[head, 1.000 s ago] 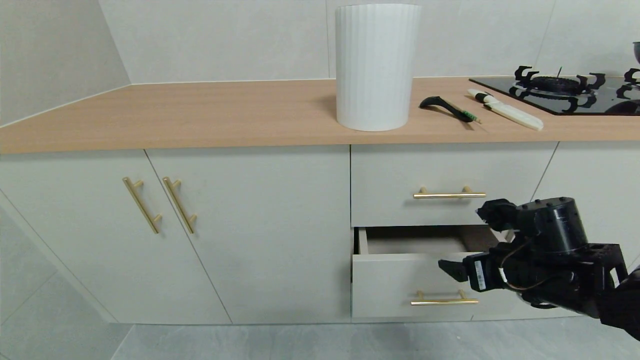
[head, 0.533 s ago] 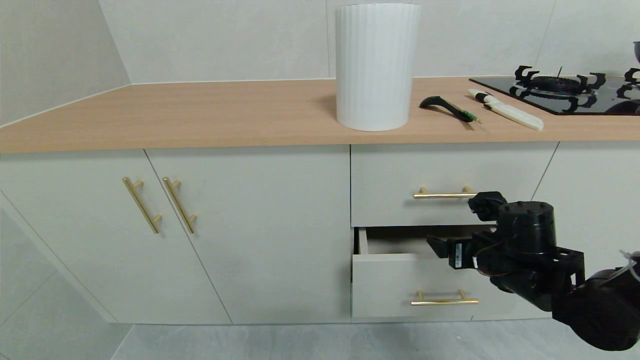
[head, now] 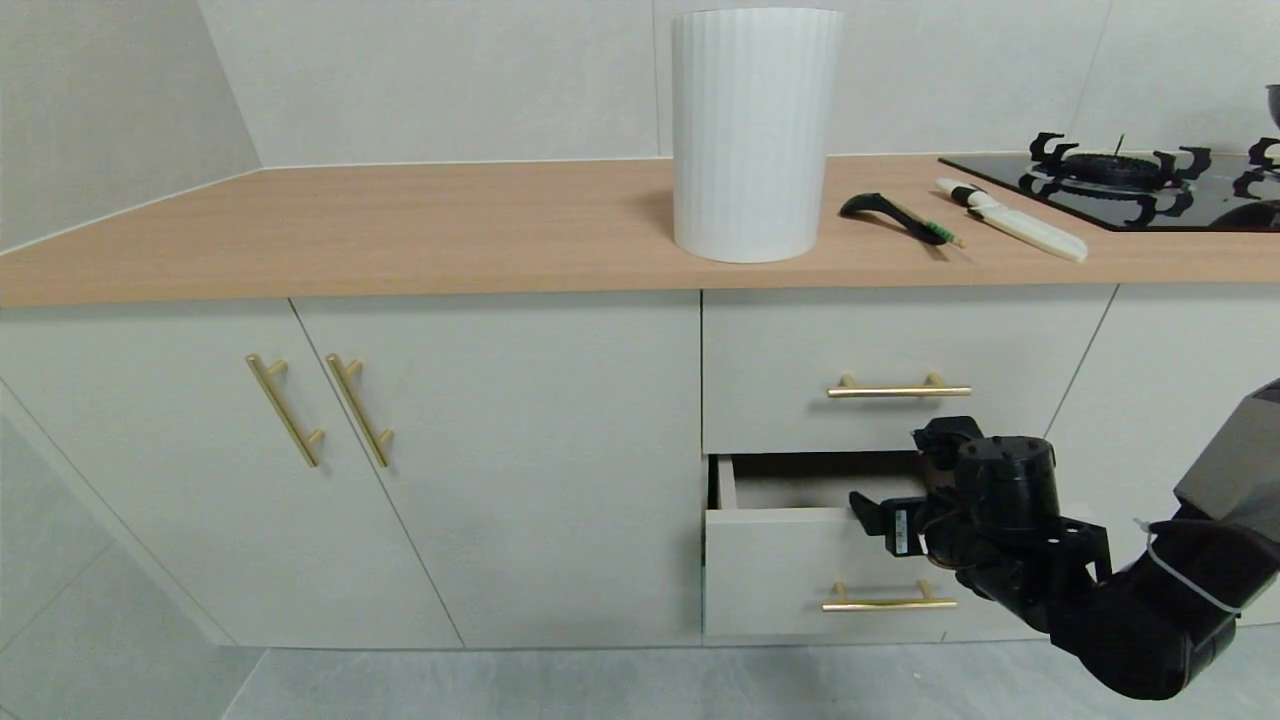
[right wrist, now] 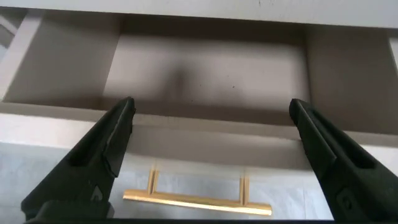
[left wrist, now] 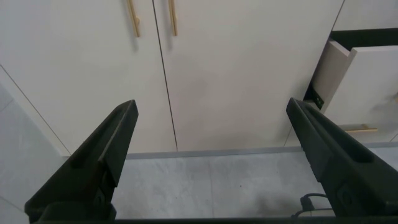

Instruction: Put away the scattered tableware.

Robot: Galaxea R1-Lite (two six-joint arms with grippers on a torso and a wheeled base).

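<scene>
In the lower right of the head view, the right claw (head: 893, 482) is hovering with its fingers spread wide and gripping nothing, just in front of the partly pulled-out lower pale-grey drawer (head: 780, 565) and above its slim brass bar handle (head: 888, 601). Its wrist view is looking straight into the bare drawer cavity (right wrist: 205, 68) between the spread fingers (right wrist: 99, 155), so the drawer is probably standing open as the place to receive the tableware. The tableware itself is lying well apart from it in the upper right, on the light wooden surface (head: 400, 225). There a black curved utensil with a green-tipped handle (head: 893, 216) and a white knife with a black band (head: 1012, 221) are resting side by side between the tall white ribbed cylinder (head: 750, 130) and the black gas hob (head: 1130, 185). Neither is being touched yet. The left claw (left wrist: 211, 162) is likewise hanging released and empty, facing the pale cabinet doors (left wrist: 236, 74) down near the floor, apparently keeping out of the way
</scene>
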